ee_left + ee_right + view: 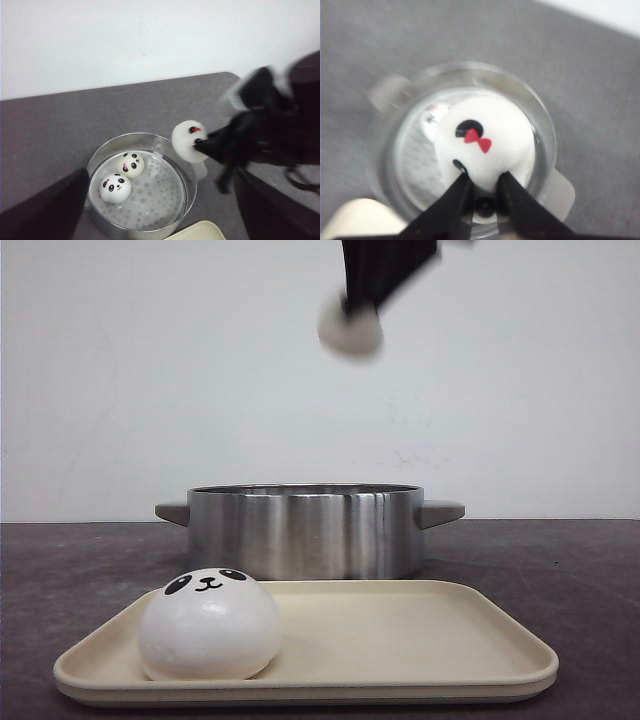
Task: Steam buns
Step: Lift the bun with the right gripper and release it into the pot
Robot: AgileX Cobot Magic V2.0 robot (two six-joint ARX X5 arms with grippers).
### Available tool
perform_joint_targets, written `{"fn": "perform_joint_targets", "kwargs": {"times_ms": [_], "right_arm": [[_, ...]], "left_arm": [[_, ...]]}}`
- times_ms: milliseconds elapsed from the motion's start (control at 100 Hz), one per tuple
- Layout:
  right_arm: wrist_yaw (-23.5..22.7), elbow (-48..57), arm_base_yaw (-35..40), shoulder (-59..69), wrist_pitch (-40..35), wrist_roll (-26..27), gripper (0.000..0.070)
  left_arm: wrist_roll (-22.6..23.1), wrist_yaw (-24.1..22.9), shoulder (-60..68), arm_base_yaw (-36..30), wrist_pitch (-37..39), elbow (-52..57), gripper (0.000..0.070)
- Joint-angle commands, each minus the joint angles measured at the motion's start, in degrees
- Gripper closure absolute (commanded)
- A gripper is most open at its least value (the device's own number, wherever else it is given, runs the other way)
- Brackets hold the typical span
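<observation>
My right gripper (482, 182) is shut on a white panda bun (485, 140) with a red bow, held high over the steel pot (545, 130). In the front view this bun (350, 328) is a blur at the top, above the pot (305, 530). The left wrist view shows two buns (130, 164) (115, 188) on the perforated steamer plate inside the pot, and the held bun (189, 140) over its rim. Another bun (209, 625) sits on the cream tray (420, 640), at its left. My left gripper (160, 200) is open, fingers wide apart, looking down on the pot.
The pot has a grey handle (440, 512) on each side and stands just behind the tray on the dark table. A white wall closes the back. A corner of the tray (200, 232) shows near the pot.
</observation>
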Motion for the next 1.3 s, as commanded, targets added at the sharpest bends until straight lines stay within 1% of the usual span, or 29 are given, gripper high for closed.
{"fn": "perform_joint_targets", "kwargs": {"times_ms": [0, 60, 200, 420, 470, 500, 510, 530, 580, 590, 600, 640, 670, 720, 890, 920, 940, 960, 980, 990, 1000, 1010, 1050, 1060, 1080, 1100, 1290], "right_arm": [[-1.6, 0.7, -0.6, 3.6, 1.0, -1.3, 0.0691], [-2.5, 0.7, -1.7, 6.8, 1.5, -1.2, 0.0691], [-2.7, 0.7, -3.0, 13.1, 1.3, -1.2, 0.0691], [-7.4, 0.7, -3.5, 17.2, 1.5, -1.3, 0.0688], [-7.6, 0.7, -3.5, 17.5, 1.8, -1.3, 0.0678], [-7.5, 0.7, -3.6, 17.6, 1.9, -1.2, 0.0641], [-7.5, 0.7, -3.5, 17.7, 2.1, -1.2, 0.0606], [-7.5, 0.7, -3.5, 17.7, 2.1, -1.3, 0.0568], [-7.5, 0.7, -3.6, 17.7, 2.1, -1.2, 0.0411], [-7.5, 0.7, -3.6, 17.7, 2.1, -1.2, 0.0361], [-7.5, 0.7, -3.6, 17.7, 2.1, -1.2, 0.0345], [-7.4, 0.7, -3.7, 17.7, 2.0, -1.2, 0.0239], [-7.3, 0.7, -3.7, 17.7, 1.9, -1.2, 0.0188], [-7.3, 0.7, -3.9, 17.7, 1.8, -1.2, 0.0157], [-7.3, 0.7, -4.2, 17.6, 1.6, -0.4, 0.0160], [-7.7, 0.8, -4.3, 17.4, 1.1, -0.4, 0.0173], [-8.1, 0.8, -4.5, 17.3, 0.7, -0.4, 0.0208], [-8.6, 0.9, -4.6, 17.2, 0.3, -0.4, 0.0268], [-8.9, 1.0, -4.8, 17.0, -0.2, -0.4, 0.0347], [-9.1, 1.0, -4.9, 16.8, -0.5, -0.4, 0.0395], [-9.2, 1.0, -5.0, 16.6, -0.8, -0.4, 0.0466], [-9.3, 1.1, -5.0, 16.5, -0.9, -0.4, 0.0494], [-10.0, 1.1, -5.1, 15.8, -1.6, -0.4, 0.0689], [-10.1, 1.1, -5.2, 15.6, -1.8, -0.4, 0.0700], [-10.2, 1.1, -5.3, 15.0, -2.2, -0.6, 0.0699], [-10.2, 1.1, -5.3, 14.4, -2.6, -0.6, 0.0683], [-10.1, 1.1, -4.7, 5.0, -3.9, -0.6, 0.0684]], "left_arm": [[0.5, -0.2, 0.6, -0.6, 0.7, 1.2, 0.0149], [0.3, -0.2, 0.9, -0.6, 0.7, 1.2, 0.0149], [0.3, -0.2, 1.2, -0.6, 0.5, 1.2, 0.0149], [0.3, -0.2, 1.3, -0.6, -0.2, 1.2, 0.0149], [0.3, -0.2, 1.3, -0.6, -0.3, 1.2, 0.0149], [0.3, -0.2, 1.3, -0.6, -0.3, 1.2, 0.0149], [0.3, -0.2, 1.3, -0.6, -0.3, 1.2, 0.0149], [0.3, -0.2, 1.3, -0.6, -0.3, 1.2, 0.0149], [0.3, -0.3, 1.3, -0.6, -0.5, 1.2, 0.0149], [0.3, -0.3, 1.3, -0.6, -0.6, 1.2, 0.0149], [0.3, -0.3, 1.3, -0.6, -0.6, 1.2, 0.0149], [0.3, -0.4, 1.3, -0.5, -0.8, 1.2, 0.0149], [0.3, -0.4, 1.4, -0.5, -0.9, 1.2, 0.0149], [0.3, -0.4, 1.6, -0.5, -1.1, 1.2, 0.0149], [0.3, -0.4, 2.2, -0.5, -2.4, 1.2, 0.0149], [0.3, -0.4, 2.5, -0.5, -2.8, 1.2, 0.0149], [0.3, -0.4, 2.6, -0.5, -3.0, 1.2, 0.0149], [0.3, -0.4, 2.6, -0.5, -3.4, 1.2, 0.0149], [0.3, -0.4, 2.8, -0.5, -3.7, 1.2, 0.0149], [0.3, -0.3, 2.9, -0.5, -3.9, 1.2, 0.0149], [0.4, -0.3, 3.0, -0.5, -4.1, 1.1, 0.0149], [0.4, -0.3, 3.0, -0.5, -4.2, 1.1, 0.0149], [0.5, -0.3, 3.3, -0.5, -4.5, 0.9, 0.0149], [0.5, -0.3, 3.3, -0.5, -4.6, 0.8, 0.0149], [0.6, -0.3, 3.3, -0.5, -4.9, 0.6, 0.0149], [0.6, -0.3, 3.5, -0.5, -5.2, 0.5, 0.0149], [0.5, -0.3, 4.5, -0.5, -6.6, -2.1, 0.0149]]}}
